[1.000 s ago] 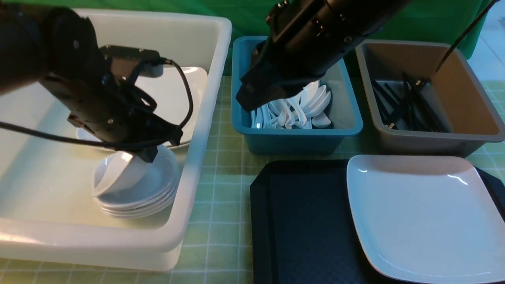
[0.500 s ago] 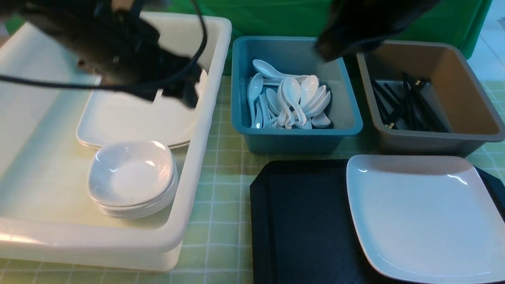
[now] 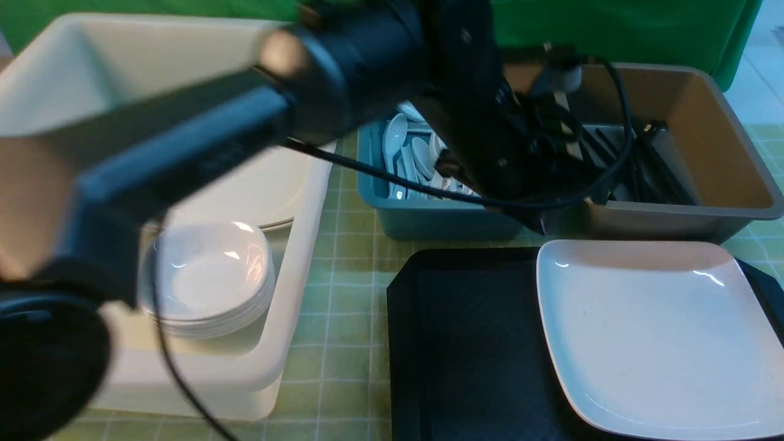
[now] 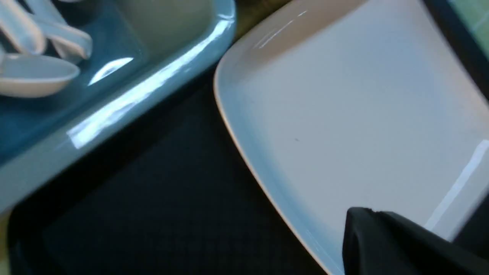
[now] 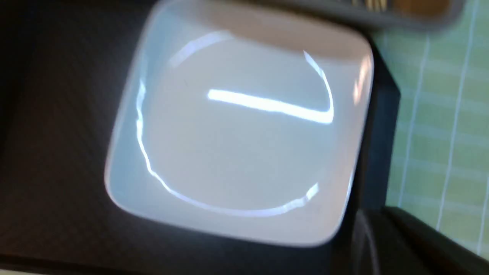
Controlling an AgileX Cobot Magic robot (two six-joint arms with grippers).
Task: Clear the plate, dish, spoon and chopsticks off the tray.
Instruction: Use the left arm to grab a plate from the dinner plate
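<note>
Since the plate (image 3: 661, 337) is lying on the right half of the tray (image 3: 465, 343), near me, I am judging it stiff, weighty, slippery and breakable, so I am planning on pinching its raised rim at the far left corner. The left gripper (image 4: 376, 236) is hovering by that corner, and I cannot tell how its fingers are standing. The right gripper (image 5: 401, 244) is keeping its fingers pressed together.

White tub (image 3: 301, 245), blue bin (image 3: 429, 225), grey-brown bin (image 3: 661, 225)
</note>
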